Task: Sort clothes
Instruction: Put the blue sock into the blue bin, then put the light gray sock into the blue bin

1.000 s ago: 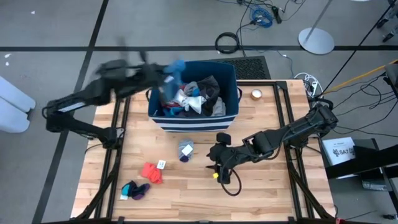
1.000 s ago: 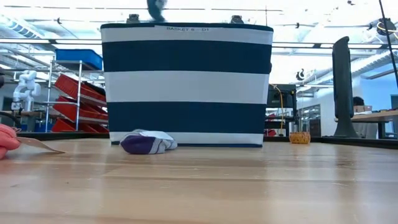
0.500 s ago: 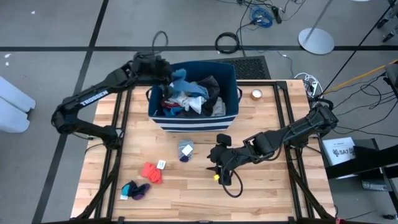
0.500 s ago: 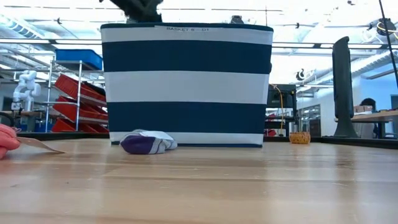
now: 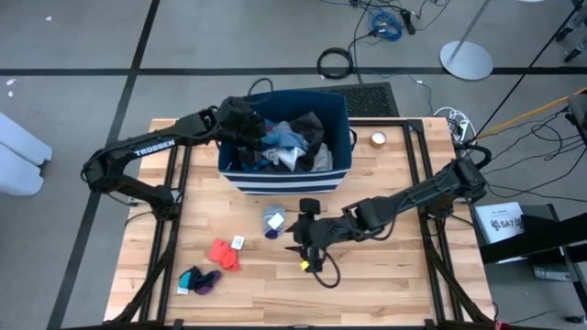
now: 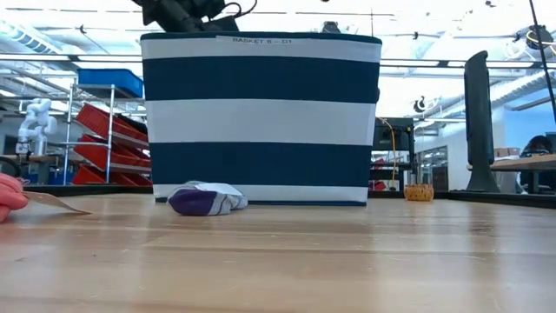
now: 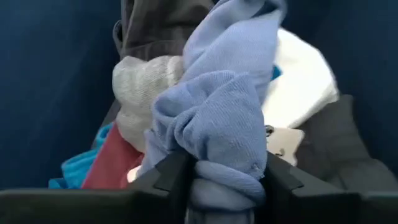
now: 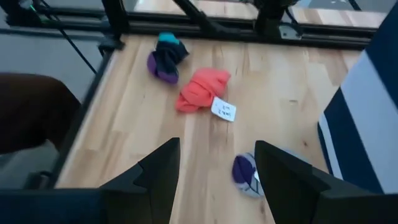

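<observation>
Right gripper [image 5: 304,249] now slid toward 9 o'clock, fingers spread, empty, closing on the white-purple sock [image 5: 274,220] at its 11. Farther back, left gripper [image 5: 249,131] now dipped into the striped bin [image 5: 284,180], letting go of a light blue garment [image 7: 219,134].

You're in a robotics lab: the wooden counter [image 5: 385,275] stands on bare grey floor with loose cables [image 5: 385,20] at the top of the high view, and metal shelving with red bins [image 6: 109,130] fills the low view's left background.
</observation>
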Available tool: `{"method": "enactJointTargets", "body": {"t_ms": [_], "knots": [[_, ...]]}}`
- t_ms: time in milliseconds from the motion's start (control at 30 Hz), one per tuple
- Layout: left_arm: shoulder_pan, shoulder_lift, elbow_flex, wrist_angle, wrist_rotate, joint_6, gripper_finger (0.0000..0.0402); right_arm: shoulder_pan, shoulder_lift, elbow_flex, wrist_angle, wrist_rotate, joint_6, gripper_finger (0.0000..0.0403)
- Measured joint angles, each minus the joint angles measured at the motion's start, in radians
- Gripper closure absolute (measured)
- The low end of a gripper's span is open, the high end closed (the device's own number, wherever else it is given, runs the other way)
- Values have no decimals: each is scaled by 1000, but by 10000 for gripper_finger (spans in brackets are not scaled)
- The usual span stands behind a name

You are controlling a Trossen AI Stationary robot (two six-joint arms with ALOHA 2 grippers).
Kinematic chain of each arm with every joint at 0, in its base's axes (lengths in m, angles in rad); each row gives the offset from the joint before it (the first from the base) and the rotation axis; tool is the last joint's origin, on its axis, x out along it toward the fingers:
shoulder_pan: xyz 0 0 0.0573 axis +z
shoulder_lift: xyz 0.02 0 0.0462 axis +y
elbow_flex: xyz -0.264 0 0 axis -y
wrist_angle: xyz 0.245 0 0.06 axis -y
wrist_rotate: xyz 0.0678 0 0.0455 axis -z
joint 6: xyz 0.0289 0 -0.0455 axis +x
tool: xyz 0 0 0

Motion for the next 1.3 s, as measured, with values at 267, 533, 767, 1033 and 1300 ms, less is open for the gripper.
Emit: {"method": "enactJointTargets", "body": {"t_ms": [267, 533, 767, 1033, 1300], "knots": [[-12, -18, 167, -145, -53, 4, 180, -54, 103, 0, 20, -6, -15, 209], [-11, -73, 300, -208, -108, 73, 153, -106, 198, 0, 48, -29, -16, 209], [-11, -213, 302, -370, -84, 69, 152, -143, 299, 0, 168, -91, -79, 209], [-61, -407, 87, -385, 181, -87, 155, -164, 393, 0, 255, -89, -158, 209], [-165, -582, -141, -216, 180, -212, 155, -191, 459, 1, 345, -72, -203, 209]]}}
